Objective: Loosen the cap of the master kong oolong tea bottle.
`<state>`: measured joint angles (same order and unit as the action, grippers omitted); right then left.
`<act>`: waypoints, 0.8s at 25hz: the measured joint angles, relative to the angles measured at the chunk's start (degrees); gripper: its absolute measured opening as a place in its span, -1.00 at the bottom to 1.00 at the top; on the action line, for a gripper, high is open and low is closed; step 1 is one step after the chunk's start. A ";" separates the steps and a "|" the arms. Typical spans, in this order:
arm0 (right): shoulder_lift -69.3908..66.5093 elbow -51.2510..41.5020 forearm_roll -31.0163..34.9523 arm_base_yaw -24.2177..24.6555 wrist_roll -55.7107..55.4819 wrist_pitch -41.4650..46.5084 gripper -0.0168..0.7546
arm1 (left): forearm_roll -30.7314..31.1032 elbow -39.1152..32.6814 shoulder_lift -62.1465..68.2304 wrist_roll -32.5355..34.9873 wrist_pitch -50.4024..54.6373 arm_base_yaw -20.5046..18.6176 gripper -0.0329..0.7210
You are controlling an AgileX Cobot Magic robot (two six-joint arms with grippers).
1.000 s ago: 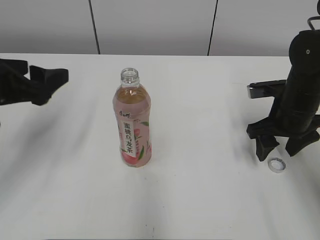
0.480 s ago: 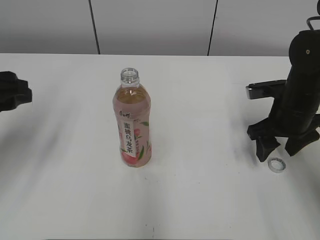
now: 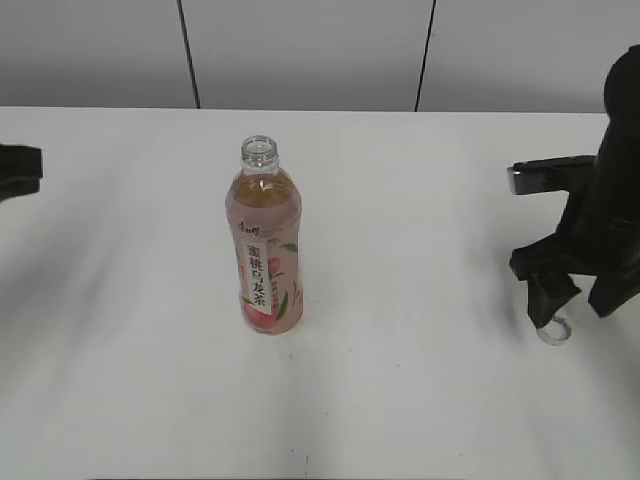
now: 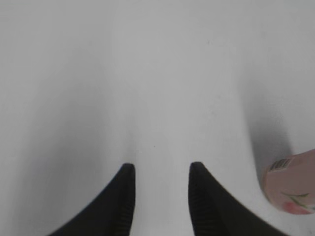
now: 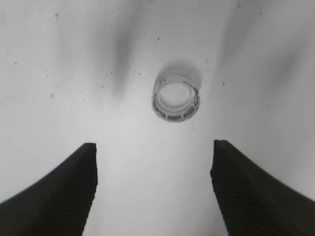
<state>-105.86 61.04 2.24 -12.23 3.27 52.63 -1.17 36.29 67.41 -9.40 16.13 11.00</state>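
Observation:
The master kong oolong tea bottle [image 3: 268, 250] stands upright in the middle of the white table, with its neck [image 3: 259, 152] open and capless. Its base shows at the lower right of the left wrist view [image 4: 293, 187]. The white cap [image 5: 175, 97] lies open side up on the table, just ahead of my open, empty right gripper [image 5: 153, 147]. In the exterior view the cap [image 3: 553, 331] is partly hidden behind a finger of the right gripper [image 3: 578, 305]. My left gripper [image 4: 160, 169] is partly closed and empty over bare table; only its tip [image 3: 18, 170] shows at the far left edge.
The white table [image 3: 400, 400] runs back to a grey panelled wall [image 3: 300, 50]. The right arm [image 3: 605, 200] stands tall at the right edge.
My left gripper has drawn back to the left, away from the bottle. My right gripper has shifted slightly right, and its finger now partly covers the cap. The bottle has not moved.

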 joint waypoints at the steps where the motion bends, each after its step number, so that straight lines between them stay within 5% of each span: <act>1: 1.59 -0.55 0.00 0.00 -0.19 0.07 0.46 | 0.00 0.00 -1.81 0.00 -0.13 0.00 -0.31; 20: 47.40 -18.29 1.92 0.00 -0.76 10.30 0.46 | 5.81 -0.13 -43.14 0.03 34.15 0.00 -0.28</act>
<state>-58.46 42.75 4.16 -12.23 2.50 62.93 4.64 36.16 24.27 -9.37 50.28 11.00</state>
